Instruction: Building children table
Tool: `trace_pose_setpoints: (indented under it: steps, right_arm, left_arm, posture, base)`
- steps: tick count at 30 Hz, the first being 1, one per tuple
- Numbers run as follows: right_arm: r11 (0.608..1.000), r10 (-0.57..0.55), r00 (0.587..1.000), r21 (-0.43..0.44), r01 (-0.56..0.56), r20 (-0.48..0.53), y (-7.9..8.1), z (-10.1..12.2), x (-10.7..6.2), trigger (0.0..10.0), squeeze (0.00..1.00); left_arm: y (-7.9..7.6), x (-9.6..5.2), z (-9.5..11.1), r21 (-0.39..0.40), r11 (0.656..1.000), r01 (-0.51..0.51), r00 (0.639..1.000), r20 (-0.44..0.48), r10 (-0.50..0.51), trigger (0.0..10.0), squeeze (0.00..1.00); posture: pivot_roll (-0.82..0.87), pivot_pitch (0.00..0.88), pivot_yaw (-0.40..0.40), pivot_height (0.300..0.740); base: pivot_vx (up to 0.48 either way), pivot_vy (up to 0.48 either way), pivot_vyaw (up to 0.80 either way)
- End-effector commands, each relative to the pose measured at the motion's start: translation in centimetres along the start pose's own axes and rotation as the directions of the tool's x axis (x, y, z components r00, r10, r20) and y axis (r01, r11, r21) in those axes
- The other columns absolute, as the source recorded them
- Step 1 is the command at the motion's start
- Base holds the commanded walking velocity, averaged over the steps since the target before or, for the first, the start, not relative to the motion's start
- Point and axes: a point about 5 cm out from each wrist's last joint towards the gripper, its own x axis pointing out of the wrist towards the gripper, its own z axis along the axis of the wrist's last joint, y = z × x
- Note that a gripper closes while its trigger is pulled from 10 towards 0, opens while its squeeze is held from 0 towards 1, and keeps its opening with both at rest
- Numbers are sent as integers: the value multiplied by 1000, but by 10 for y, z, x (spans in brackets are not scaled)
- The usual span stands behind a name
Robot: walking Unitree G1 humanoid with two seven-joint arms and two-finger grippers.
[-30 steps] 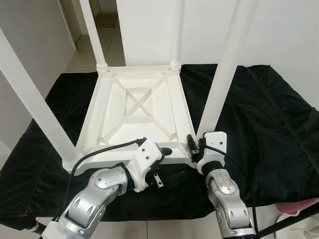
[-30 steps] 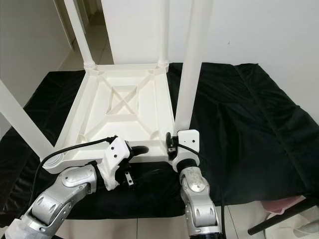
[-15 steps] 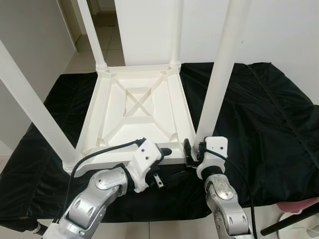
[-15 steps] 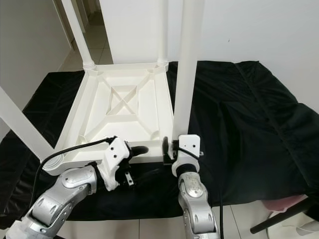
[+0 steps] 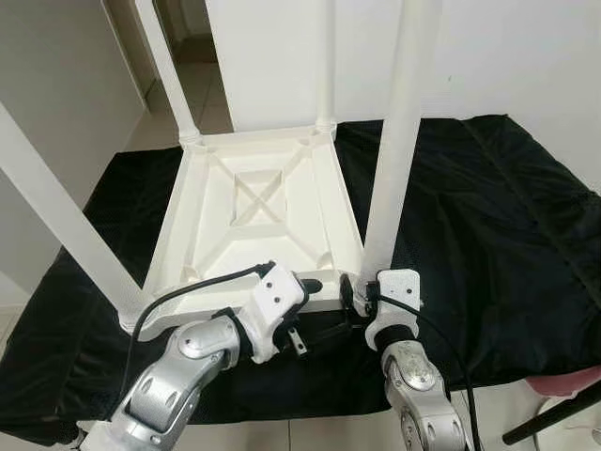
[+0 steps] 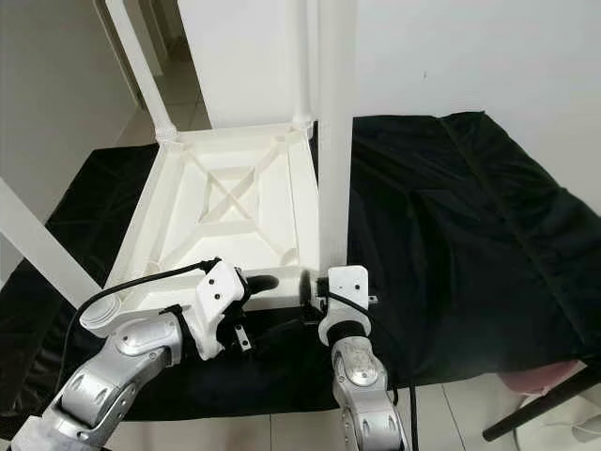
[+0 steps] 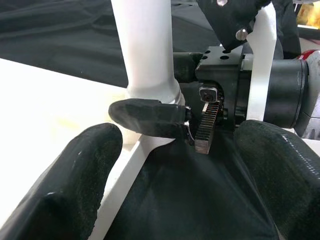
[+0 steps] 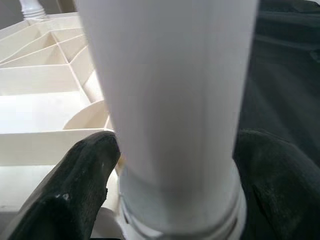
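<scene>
Black cloth [image 5: 488, 216]: covers the desk that carries everything; landmark for this entry is the near right corner of the children's table.

Children's table [image 5: 258, 211]: white plastic, upside down on the cloth, ribbed underside facing up. Legs stand at both far corners and at the near left corner.

Fourth leg [image 5: 394, 141]: white tube, upright, its collar seated at the near right corner socket. Whether it is fully home I cannot tell.

My right pincer [image 5: 359, 299]: at the base of that leg, just in front of the corner. In the right wrist view its fingers [image 8: 85, 180] sit spread to either side of the tube, close beside it; firm contact I cannot confirm.

My left pincer [image 5: 305, 315]: just left of the same corner, against the table's near rim. In the left wrist view its fingers [image 7: 75, 175] are spread, nothing held between them.

Step in hand, by my judgement: seating the last leg. Next move calls for steadying the rim with the left while the right turns or presses the leg home, keeping it vertical.
</scene>
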Motion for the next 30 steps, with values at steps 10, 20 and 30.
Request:
trace_pose_setpoints:
  steps: [10, 20, 30]
  right_arm:
    - [1000, 11, 1000, -13, -11, 21, 3, 1, 2, 10000, 0]
    - [1000, 16, 999, -22, -15, 42, 1, 3, 6, 10000, 0]
    - [999, 26, 997, -29, -24, 69, -1, 6, 8, 10000, 0]
  left_arm:
    - [6, -2, -3, 9, 999, -37, 999, -14, 37, 10000, 0]
    - [10, 0, -2, 11, 1000, -29, 1000, -8, 30, 10000, 0]
    - [15, -8, -3, 20, 1000, -5, 1000, -23, 6, 10000, 0]
  posture:
    - [-118, 0, 122, 740]
    - [-118, 0, 128, 740]
    - [-117, 0, 133, 740]
  base:
    - [0, 0, 0]
    - [0, 0, 0]
    - [0, 0, 0]
